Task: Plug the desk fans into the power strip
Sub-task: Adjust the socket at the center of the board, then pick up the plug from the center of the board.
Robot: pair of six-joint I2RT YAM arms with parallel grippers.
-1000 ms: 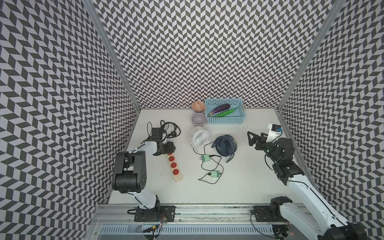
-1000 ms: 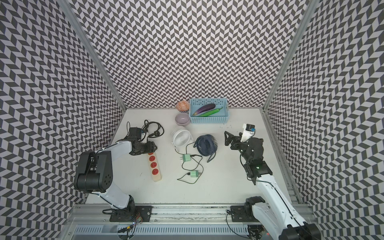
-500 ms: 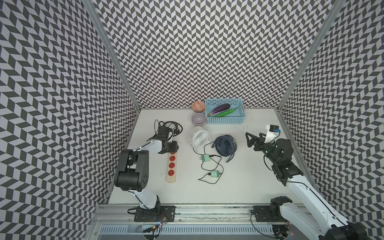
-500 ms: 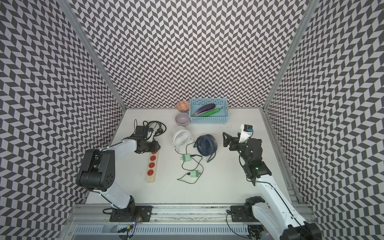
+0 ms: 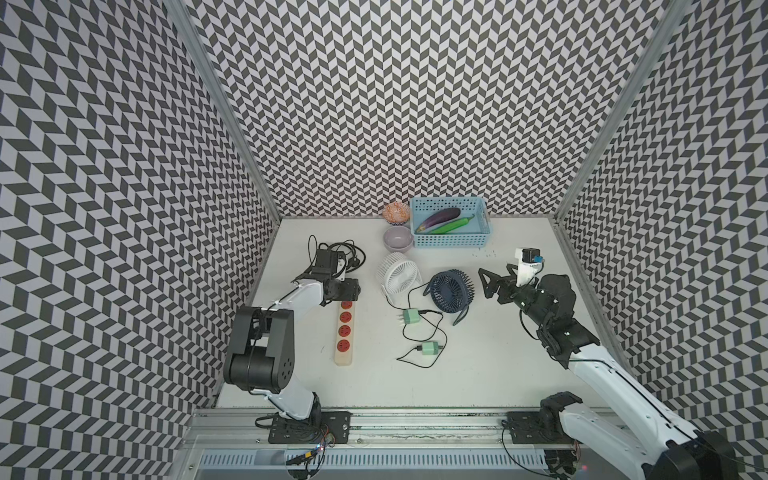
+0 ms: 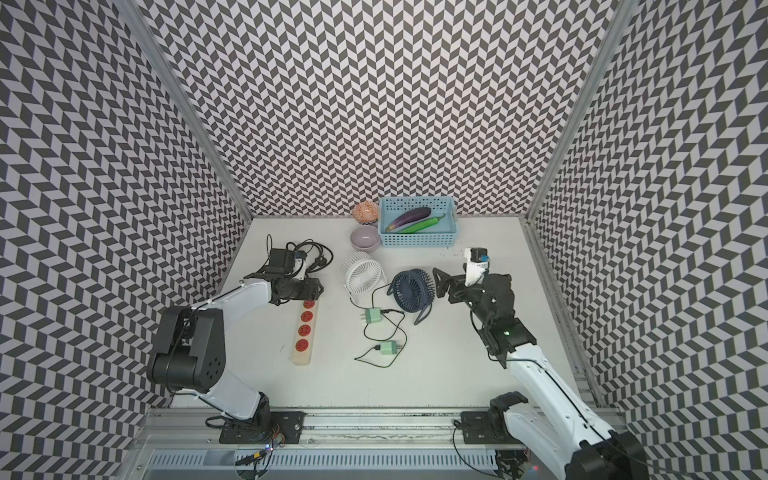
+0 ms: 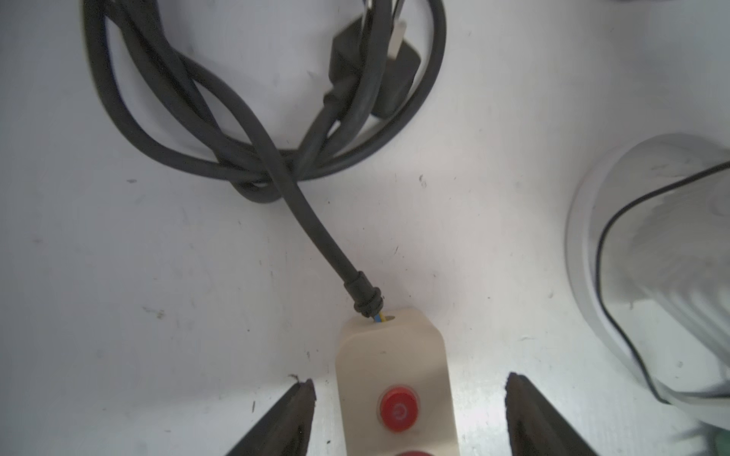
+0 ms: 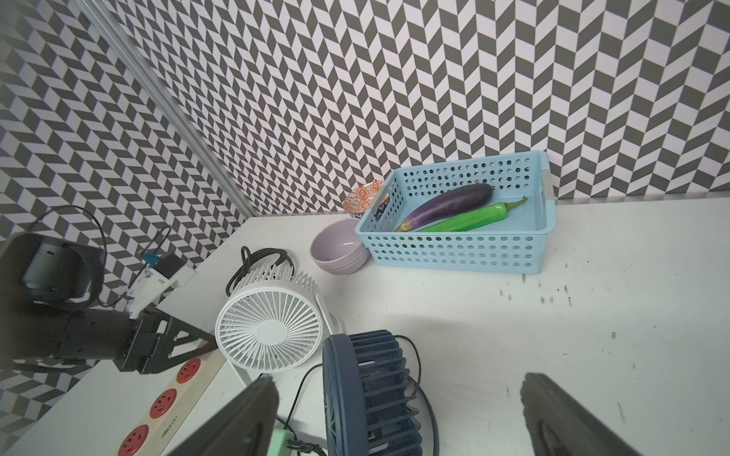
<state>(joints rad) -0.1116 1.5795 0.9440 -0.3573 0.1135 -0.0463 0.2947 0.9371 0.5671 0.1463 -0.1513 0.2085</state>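
The power strip (image 5: 345,332) is straddled, ungripped, by the spread left gripper (image 7: 409,382); a green plug (image 5: 412,316) is judged due to be grasped next by the wide-open right gripper (image 8: 399,379).

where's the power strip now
In both top views, the long cream-beige power strip lies left of the round white fan, its far end at the left pincer.

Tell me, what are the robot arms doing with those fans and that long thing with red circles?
The robot wants to plug a fan into the power strip. The left gripper sits over the strip's cord end, jaws open on both sides, not squeezing it. The right gripper hangs open by the dark blue fan. Both green plugs lie loose on the table, so nothing is plugged in yet.
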